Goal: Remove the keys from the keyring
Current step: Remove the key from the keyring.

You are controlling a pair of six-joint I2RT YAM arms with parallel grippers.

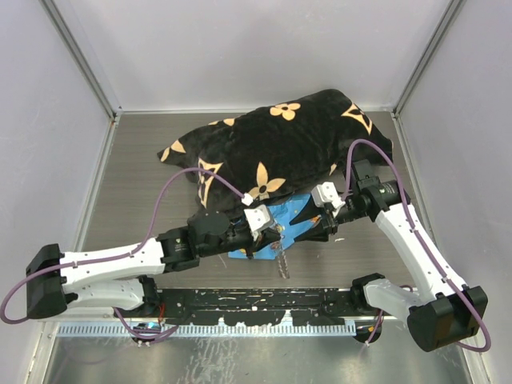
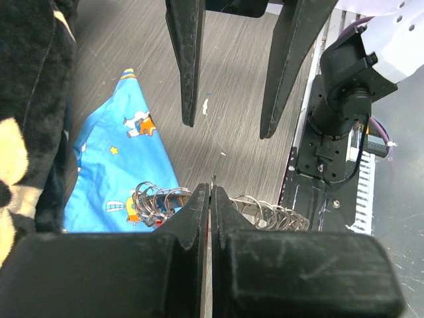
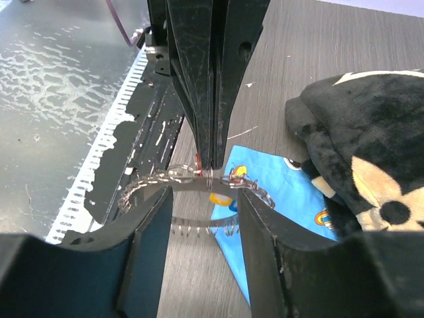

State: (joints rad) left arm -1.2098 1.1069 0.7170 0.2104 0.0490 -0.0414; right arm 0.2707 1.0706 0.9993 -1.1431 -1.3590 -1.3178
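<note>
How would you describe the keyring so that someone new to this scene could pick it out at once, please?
Find the big black flowered blanket; a blue cartoon cloth pokes out at its near edge. At that cloth's near edge, the shut left gripper pinches the keyring. It is the only silvery, chain-like loop there, thin metal among soft fabrics.

Blanket: black plush, cream-tan flower and star motifs.
Cloth: bright blue, small cartoon prints in white, orange and yellow.
Keyring: silvery-grey.
Worktop: dark grey, fine streaked grain.
Left hand and right hand: black.
</note>
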